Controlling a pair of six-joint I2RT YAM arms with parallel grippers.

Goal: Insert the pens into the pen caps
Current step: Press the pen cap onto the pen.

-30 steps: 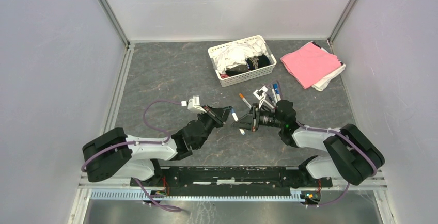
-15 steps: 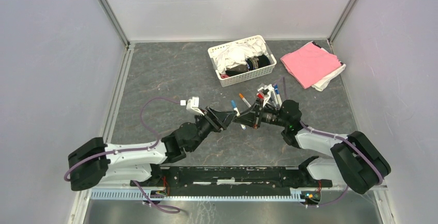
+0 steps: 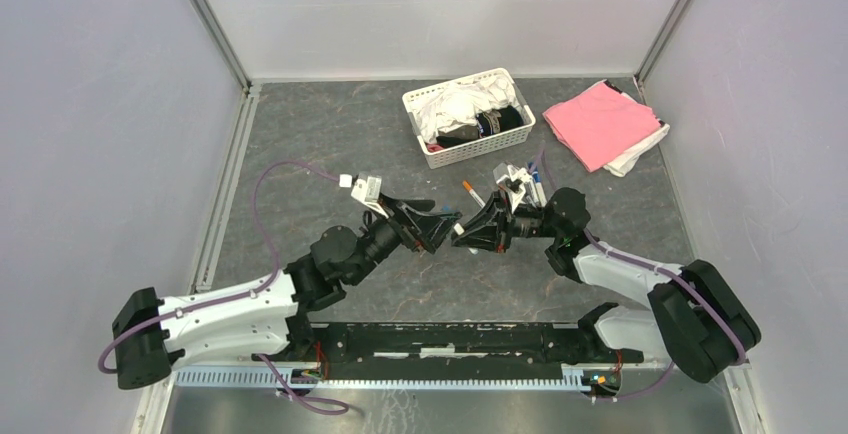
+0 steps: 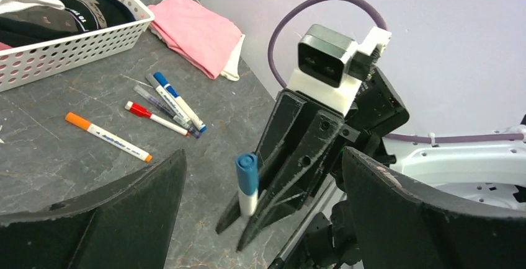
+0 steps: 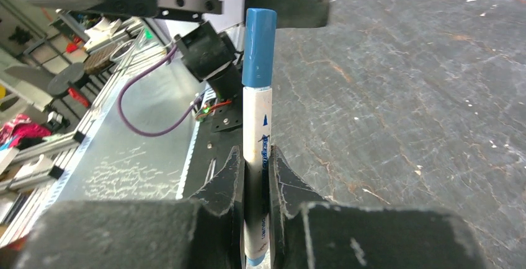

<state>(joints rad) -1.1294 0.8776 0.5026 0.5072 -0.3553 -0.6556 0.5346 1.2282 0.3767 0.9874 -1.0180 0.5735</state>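
- Where the two arms lean in from the near edge of the bench, their tips meet nose to nose over its middle.
- The right pincer is clamped tight on a pen. It grips the lower part of the white barrel, so most of the pen juts out of the fingers toward the left arm.
- A blue cap sits on the free end of that pen, seated down against the barrel. A little blue also shows at the pen's other end, below the grip.
- The left pincer is spread wide and has hold of nothing. In the left wrist view its two fingers stand on either side of the capped end, apart from it on both sides.
- Just beyond the pincers, five more pens lie loose on the bench.
- An orange-ended pen lies by itself, nearest the left arm.
- Close beside it, a red-ended pen, two grey pens and a blue-ended pen lie bunched together, roughly parallel. The grey ones are between the other two.
- The longer coloured ends of these pens are caps.
- Farther back stands a white basket with perforated walls, holding white and dark fabric.
- To the right of the basket, near the far right corner, a pink cloth lies folded on top of a white one.
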